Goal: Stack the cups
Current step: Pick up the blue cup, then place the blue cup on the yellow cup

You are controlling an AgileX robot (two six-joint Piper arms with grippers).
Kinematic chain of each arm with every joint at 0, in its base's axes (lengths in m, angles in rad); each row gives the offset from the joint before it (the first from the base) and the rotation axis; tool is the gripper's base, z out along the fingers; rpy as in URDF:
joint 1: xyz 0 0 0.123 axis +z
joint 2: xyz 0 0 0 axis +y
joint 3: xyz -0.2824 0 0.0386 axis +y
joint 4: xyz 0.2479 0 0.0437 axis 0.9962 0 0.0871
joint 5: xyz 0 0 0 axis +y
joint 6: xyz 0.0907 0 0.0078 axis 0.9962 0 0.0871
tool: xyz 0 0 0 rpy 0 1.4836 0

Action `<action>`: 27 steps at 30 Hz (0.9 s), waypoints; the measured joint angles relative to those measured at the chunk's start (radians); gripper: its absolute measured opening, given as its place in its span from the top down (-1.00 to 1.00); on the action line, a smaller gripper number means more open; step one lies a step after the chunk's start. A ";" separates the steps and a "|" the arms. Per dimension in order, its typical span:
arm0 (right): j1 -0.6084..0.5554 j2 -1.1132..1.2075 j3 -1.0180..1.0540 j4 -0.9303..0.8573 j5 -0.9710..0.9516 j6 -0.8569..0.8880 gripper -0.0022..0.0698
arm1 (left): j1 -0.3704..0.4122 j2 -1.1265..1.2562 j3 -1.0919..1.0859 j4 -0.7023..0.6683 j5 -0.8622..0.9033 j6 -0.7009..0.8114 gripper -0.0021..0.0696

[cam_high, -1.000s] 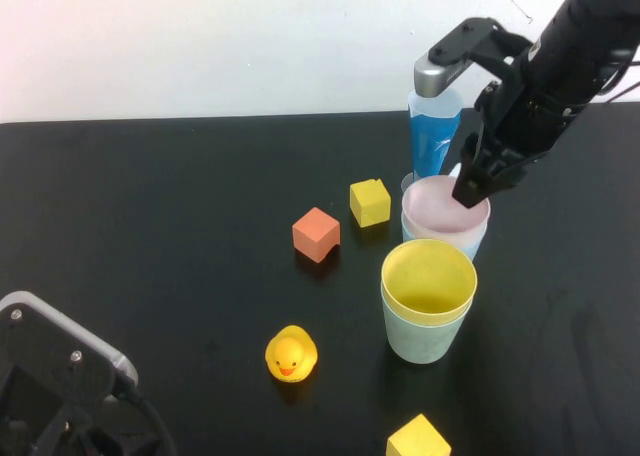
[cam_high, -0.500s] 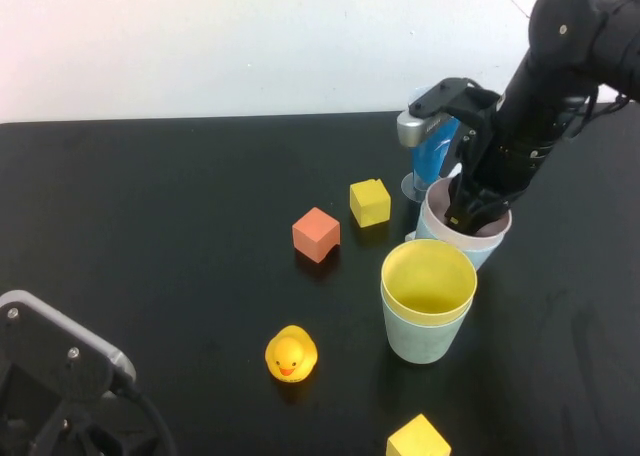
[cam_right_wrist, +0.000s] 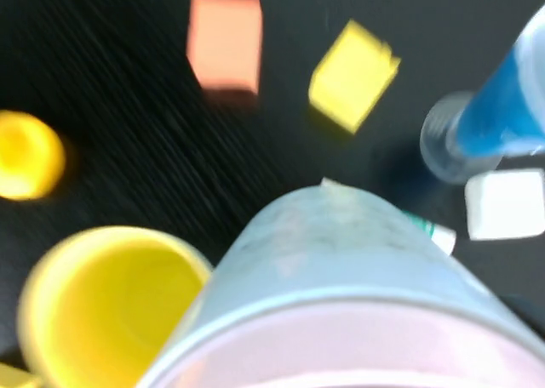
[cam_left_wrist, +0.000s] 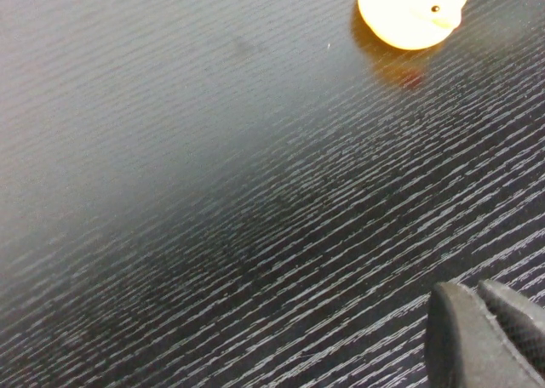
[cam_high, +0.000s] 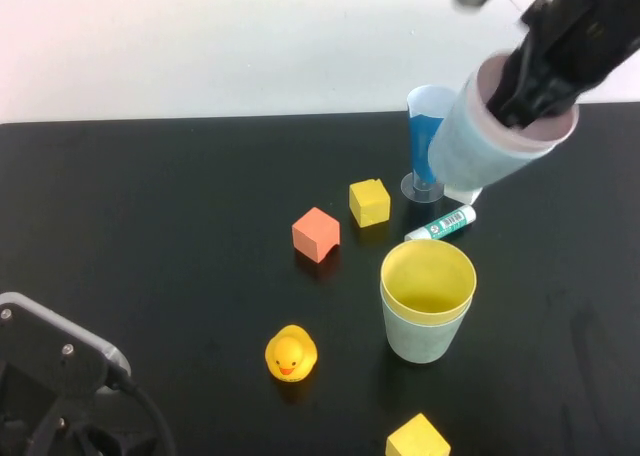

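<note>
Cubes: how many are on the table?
4: orange cube mid-table, one yellow cube beside it toward the back, another yellow cube at the near edge, a white cube by the foot of the blue vessel. None appear hidden.

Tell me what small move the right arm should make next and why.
Probably carry the pink-in-blue cup pair, held tilted in the air by the right gripper, over the yellow cup nested in the green cup, then level it. The left gripper stays parked, shut, near the duck.

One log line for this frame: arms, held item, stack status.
right gripper: shut on pink-in-blue cup pair, airborne, tilted | left gripper: shut, parked near-left | yellow-in-green pair: on table
</note>
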 joint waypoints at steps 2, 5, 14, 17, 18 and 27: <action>0.002 -0.058 0.004 0.028 0.002 -0.002 0.75 | 0.000 0.000 0.000 0.000 0.000 0.000 0.94; 0.028 -0.109 0.043 0.038 0.007 -0.007 0.75 | 0.000 0.000 0.000 0.000 -0.002 0.000 0.94; 0.150 -0.095 0.264 0.036 0.009 -0.032 0.75 | 0.000 0.000 0.000 0.000 -0.003 0.000 0.94; 0.159 -0.084 0.272 0.036 0.009 -0.037 0.75 | 0.000 0.000 0.000 0.000 -0.003 0.000 0.94; 0.159 -0.084 0.272 0.036 0.009 -0.037 0.75 | 0.000 0.000 0.000 0.000 -0.003 0.000 0.94; 0.159 -0.054 0.272 0.034 0.001 -0.040 0.71 | 0.000 0.000 0.000 0.000 -0.003 0.000 0.94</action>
